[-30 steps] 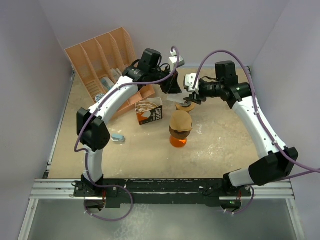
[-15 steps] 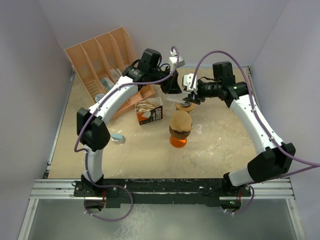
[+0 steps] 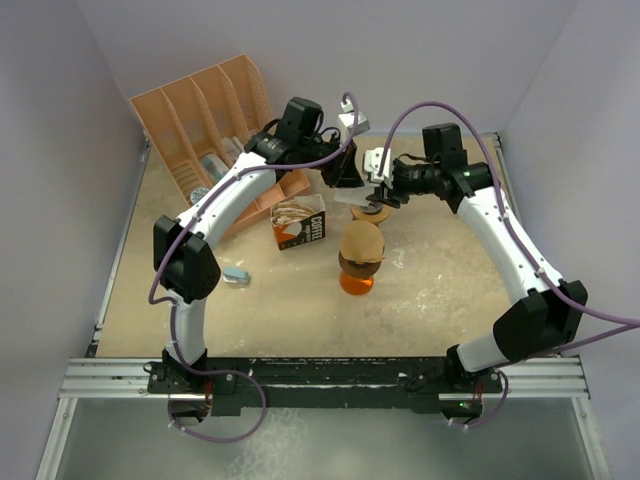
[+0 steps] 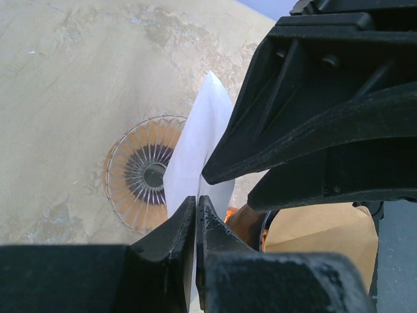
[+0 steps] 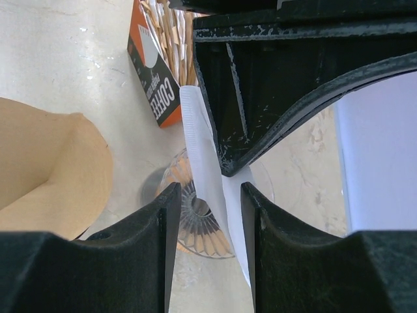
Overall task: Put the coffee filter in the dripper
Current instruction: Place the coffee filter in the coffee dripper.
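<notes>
Positioning step, I judge: left pincer [image 4: 196,203] clenched on the coffee filter [image 4: 203,127], dripper [image 4: 133,173] below it, right pincer [image 5: 210,189] released astride it; next calls for nipping, spreading, then lowering.

Left gripper [image 4: 196,203] pinched tight, right gripper [image 5: 210,195] parted.

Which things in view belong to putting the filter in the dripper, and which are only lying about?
For the job: white coffee filter, pinched in the shut left gripper; clear dripper; right gripper, jaws open around the filter.
Lying about: coffee filter box; brown filter on an orange vessel; orange file rack; small blue object.
</notes>
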Controlling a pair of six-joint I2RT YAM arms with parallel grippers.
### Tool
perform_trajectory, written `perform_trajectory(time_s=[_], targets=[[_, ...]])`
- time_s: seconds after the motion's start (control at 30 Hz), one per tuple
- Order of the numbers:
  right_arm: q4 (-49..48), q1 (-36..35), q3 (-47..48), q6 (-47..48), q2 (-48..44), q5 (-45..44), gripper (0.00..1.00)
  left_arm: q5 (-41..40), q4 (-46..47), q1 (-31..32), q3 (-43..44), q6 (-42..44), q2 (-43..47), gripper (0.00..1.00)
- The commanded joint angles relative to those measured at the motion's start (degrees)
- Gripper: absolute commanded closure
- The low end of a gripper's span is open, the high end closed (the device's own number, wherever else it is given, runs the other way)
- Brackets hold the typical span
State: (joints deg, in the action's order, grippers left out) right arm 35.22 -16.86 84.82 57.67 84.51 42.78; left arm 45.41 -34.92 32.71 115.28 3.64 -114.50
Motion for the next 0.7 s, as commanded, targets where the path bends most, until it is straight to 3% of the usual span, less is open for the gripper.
perform_trajectory(time_s=[0.0, 0.3, 0.67], targets=[[-0.23, -0.19, -0.52, 0.99, 0.1, -0.25, 0.56, 1.62, 1.52, 0.15, 1.55, -0.14, 1.1, 1.0], [0.88, -0.19, -2.25, 0.93, -0.98, 0.14, 0.57, -1.2, 2.14, 0.16, 0.55, -0.05, 1.58, 0.98], [1.25, -0.19, -4.49, 0.69, -1.7, 0.61, 0.54, -10.86, 6.03, 0.29, -0.73, -2.72, 1.29, 0.78]])
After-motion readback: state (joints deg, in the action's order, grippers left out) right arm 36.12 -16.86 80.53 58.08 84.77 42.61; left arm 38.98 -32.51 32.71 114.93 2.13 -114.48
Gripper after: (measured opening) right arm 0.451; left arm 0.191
